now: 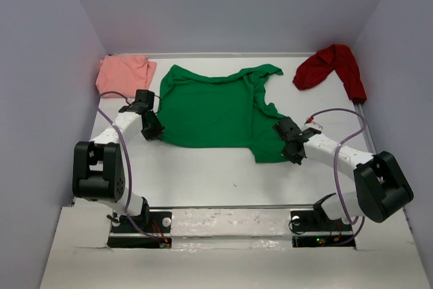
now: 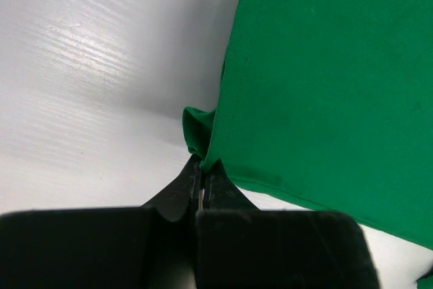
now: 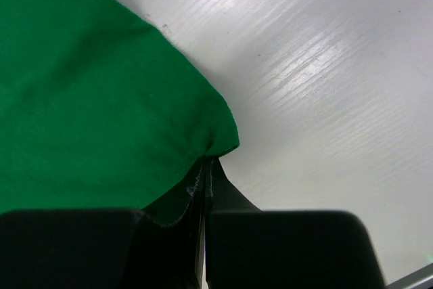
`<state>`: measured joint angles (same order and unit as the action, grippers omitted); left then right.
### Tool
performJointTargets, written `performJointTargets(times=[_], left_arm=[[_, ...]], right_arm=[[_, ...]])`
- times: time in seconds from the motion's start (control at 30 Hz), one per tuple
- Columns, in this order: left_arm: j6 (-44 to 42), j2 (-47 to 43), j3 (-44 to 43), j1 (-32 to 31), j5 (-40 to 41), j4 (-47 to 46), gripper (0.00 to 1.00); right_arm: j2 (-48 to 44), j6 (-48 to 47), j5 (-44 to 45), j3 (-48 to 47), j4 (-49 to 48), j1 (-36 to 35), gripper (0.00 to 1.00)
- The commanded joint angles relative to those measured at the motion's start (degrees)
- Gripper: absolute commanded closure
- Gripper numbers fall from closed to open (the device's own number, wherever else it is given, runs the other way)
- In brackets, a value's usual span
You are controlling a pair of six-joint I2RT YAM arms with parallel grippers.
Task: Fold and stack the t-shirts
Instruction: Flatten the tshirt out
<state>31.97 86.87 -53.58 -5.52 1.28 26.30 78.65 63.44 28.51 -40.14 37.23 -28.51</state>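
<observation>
The bright green t-shirt [image 1: 216,109] lies spread in the middle of the white table, its right side folded over itself. My left gripper [image 1: 153,130] is shut on the shirt's left lower hem; in the left wrist view the green t-shirt [image 2: 325,79] bunches at the closed fingertips [image 2: 201,167]. My right gripper [image 1: 292,152] is shut on the shirt's right lower corner, and the right wrist view shows the green t-shirt [image 3: 101,99] pinched at the tips [image 3: 208,164]. A salmon-pink t-shirt [image 1: 124,72] lies folded at the back left. A dark red t-shirt [image 1: 331,67] lies bunched at the back right.
Grey walls enclose the table [image 1: 203,174] on the left, back and right. Purple cables loop from both arms. The arm bases [image 1: 230,225] sit at the near edge.
</observation>
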Motion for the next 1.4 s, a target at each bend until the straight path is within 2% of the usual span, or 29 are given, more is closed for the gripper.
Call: performJointTargets(times=[0.0, 0.17, 0.37, 0.7, 0.83, 0.93, 1.13, 1.37], left_arm=[[-0.50, -0.82, 0.14, -0.28, -0.58, 0.24, 1.00], [-0.85, -2.23, -0.38, -1.07, 0.65, 1.03, 1.00], [-0.33, -4.42, -2.40, -1.95, 3.81, 3.05, 1.00], [-1.47, -11.62, -8.02, -5.20, 11.81, 7.35, 1.00], [-2.26, -15.85, -12.06, -6.43, 14.54, 10.33, 1.00], [-3.13, -18.57, -17.58, -6.61, 16.47, 12.88, 1.00], [-5.77, -20.69, -26.64, -6.70, 17.62, 17.63, 1.00], [-8.41, -21.13, -38.51, -6.96, 17.27, 21.85, 1.00]], right_arm=[[-3.85, -2.79, 6.98, -6.34, 5.81, -1.81, 1.00], [-6.23, -6.31, 11.03, -11.97, 9.43, -2.34, 1.00], [-7.11, -9.47, 11.21, -14.79, 9.26, -3.47, 1.00], [-9.65, -19.40, 17.97, -19.71, 6.72, -4.01, 1.00], [-11.85, -26.60, 22.02, -25.59, 6.10, -4.01, 1.00], [-12.47, -35.36, 26.84, -31.98, 4.87, -4.01, 1.00], [-11.77, -51.36, 28.96, -42.46, -2.76, -4.01, 1.00], [-5.62, -65.26, 29.32, -57.58, -7.52, -3.13, 1.00]])
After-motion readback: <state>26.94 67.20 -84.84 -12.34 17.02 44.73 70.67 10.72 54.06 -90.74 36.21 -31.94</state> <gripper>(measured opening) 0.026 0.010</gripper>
